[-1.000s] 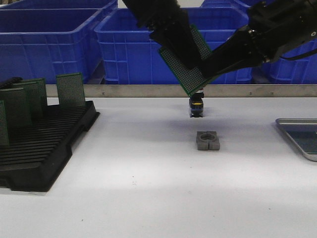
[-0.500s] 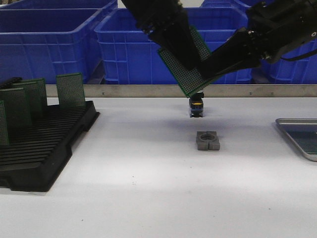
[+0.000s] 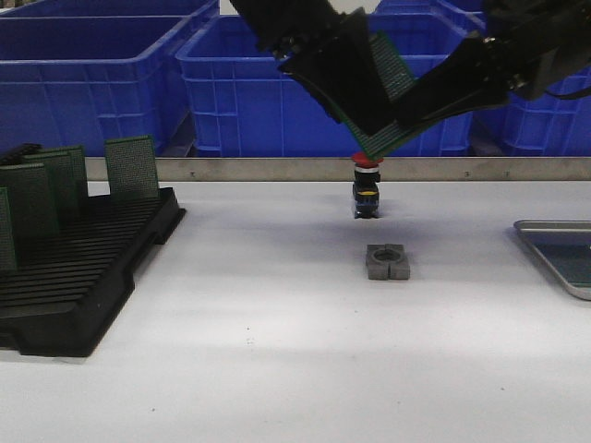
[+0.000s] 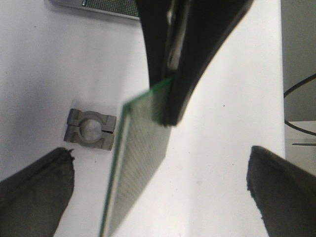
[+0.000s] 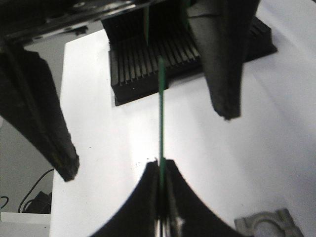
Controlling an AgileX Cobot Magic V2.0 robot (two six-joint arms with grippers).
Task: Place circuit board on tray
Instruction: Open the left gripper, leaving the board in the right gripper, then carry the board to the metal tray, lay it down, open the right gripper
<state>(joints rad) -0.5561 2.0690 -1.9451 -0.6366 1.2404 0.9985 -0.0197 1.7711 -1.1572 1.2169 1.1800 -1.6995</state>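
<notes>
Above the middle of the white table [image 3: 277,323], front view: circuit board [image 3: 395,74], green, tilted, held in the air between the two black arms; right gripper [image 3: 420,106] reaches it from the right, left gripper [image 3: 355,101] from the left, and how their jaws stand cannot be told from this side. Below it a small black block with a red cap [image 3: 367,189] and a grey split clamp block [image 3: 387,262]. Tray [image 3: 554,224], silver-grey, at the table's right edge, well apart from the board. Black slotted rack [image 3: 83,277] at the left with other green boards [image 3: 131,166] standing upright in it; blue bins [image 3: 268,83] behind. Left wrist view: left gripper [image 4: 160,152] with its fingers [image 4: 39,192] spread wide, touching nothing; circuit board [image 4: 143,148] between them, its upper edge pinched by the right gripper [image 4: 173,106]; clamp block [image 4: 90,130] on the table beneath; tray [image 4: 98,6] beyond. Right wrist view: right gripper [image 5: 161,168] clamped on the circuit board [image 5: 161,113], seen edge-on; left gripper's fingers [image 5: 224,59] stand clear on either side; rack [image 5: 187,54] behind
</notes>
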